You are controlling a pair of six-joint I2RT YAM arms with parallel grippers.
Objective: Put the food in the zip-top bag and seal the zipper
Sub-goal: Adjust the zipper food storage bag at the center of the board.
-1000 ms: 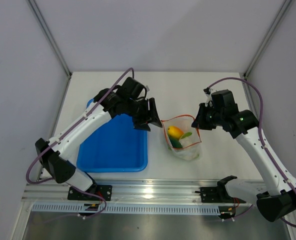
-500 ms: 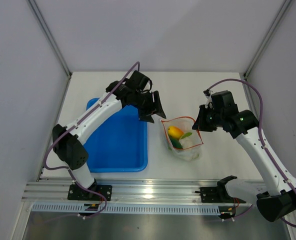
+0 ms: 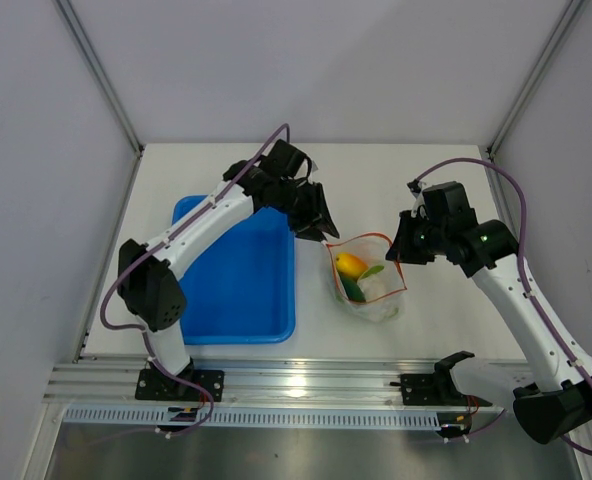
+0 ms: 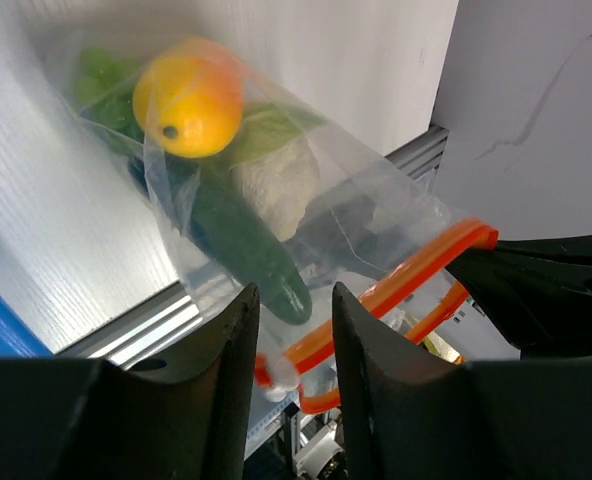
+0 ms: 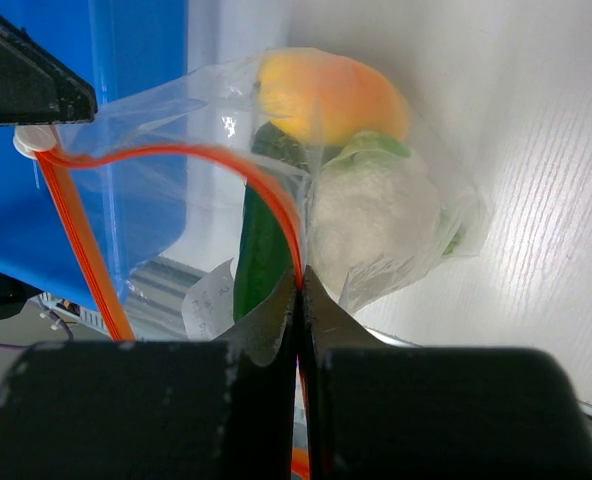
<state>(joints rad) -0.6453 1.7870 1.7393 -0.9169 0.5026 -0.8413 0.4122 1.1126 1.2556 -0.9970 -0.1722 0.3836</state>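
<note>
Zip-top bag [image 3: 371,290] lies a little right of the table's [image 3: 376,180] middle, nearer the near edge than the far one, just beside the tray's [image 3: 231,290] right edge. An orange fruit [image 3: 350,264] and a cucumber [image 3: 353,287] show through the plastic. The mouth faces up and gapes, with the zipper [image 3: 361,238] in an open loop. The left arm reaches from the near-left corner over the tray and bends down, bringing the left gripper [image 3: 323,236] to the mouth's left corner. The right arm climbs along the right edge and folds inward, putting the right gripper [image 3: 397,255] at the right corner. With an arm at each end, the strip looks stretched ready for closing.

From the left wrist, the two fingers [image 4: 231,390] stand a narrow gap apart with the zipper's white-tipped end between them; no clamping shows. Beyond lie the fruit [image 4: 188,97], cabbage [image 4: 276,185], cucumber [image 4: 241,245] and a blurred green patch, probably grapes [image 4: 101,75], all inside the bag.

From the right wrist, the right gripper [image 5: 298,285] is pinched tight on the zipper [image 5: 176,152], probably anchoring that corner. The strip loops away toward the left gripper's finger, so the mouth is unsealed. The fruit [image 5: 331,95], cabbage [image 5: 371,215] and cucumber [image 5: 261,250] rest against the bag's bottom.
</note>
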